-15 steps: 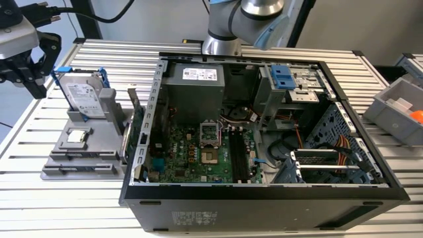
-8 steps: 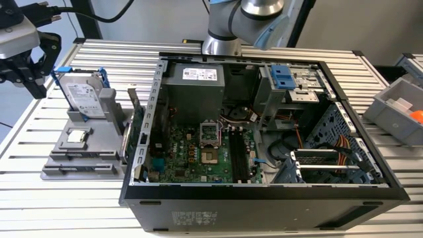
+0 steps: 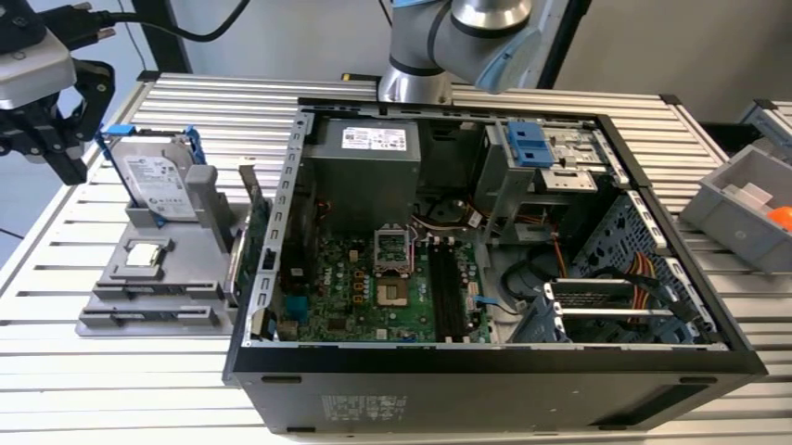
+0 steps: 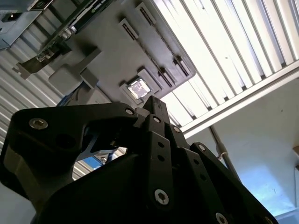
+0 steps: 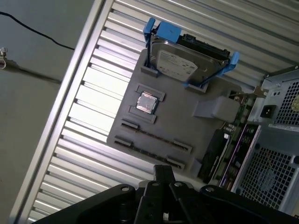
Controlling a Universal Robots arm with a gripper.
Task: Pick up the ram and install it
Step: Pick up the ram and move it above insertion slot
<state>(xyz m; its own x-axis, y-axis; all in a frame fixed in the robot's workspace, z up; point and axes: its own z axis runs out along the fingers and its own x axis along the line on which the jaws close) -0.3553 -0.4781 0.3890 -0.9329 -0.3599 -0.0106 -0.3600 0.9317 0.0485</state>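
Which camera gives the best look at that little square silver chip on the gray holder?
The first wrist view: the silver processor chip sits unobstructed in its recess on the gray holder. The second wrist view shows it washed by glare; at the exterior view's left it is a small pale square.

Bright even light; white glare on the slatted table (image 5: 96, 91)

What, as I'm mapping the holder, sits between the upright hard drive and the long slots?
The small silver processor chip, lying flat in its recess, in the first wrist view.
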